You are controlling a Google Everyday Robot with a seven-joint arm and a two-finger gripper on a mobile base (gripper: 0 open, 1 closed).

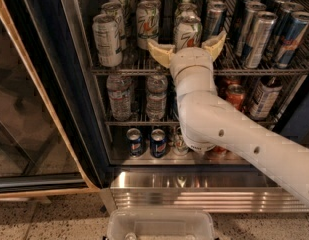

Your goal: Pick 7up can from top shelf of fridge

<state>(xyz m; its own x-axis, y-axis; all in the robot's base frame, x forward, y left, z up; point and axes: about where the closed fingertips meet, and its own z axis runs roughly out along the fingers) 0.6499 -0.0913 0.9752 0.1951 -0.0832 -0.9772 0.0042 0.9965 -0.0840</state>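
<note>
The fridge stands open with its dark frame at the left. Its top shelf is a chrome wire rack holding rows of cans. A front 7up can stands just above my gripper, between the two spread cream fingertips. Another 7up can stands to its left. A plain white can is at the far left of the shelf. My gripper is open and empty, level with the shelf's front rail. My white arm reaches in from the lower right.
Slim blue-silver cans fill the right of the top shelf. Water bottles and red cans sit on the rack below. Blue cans stand on the bottom. The ribbed steel base panel and a clear plastic bin lie in front.
</note>
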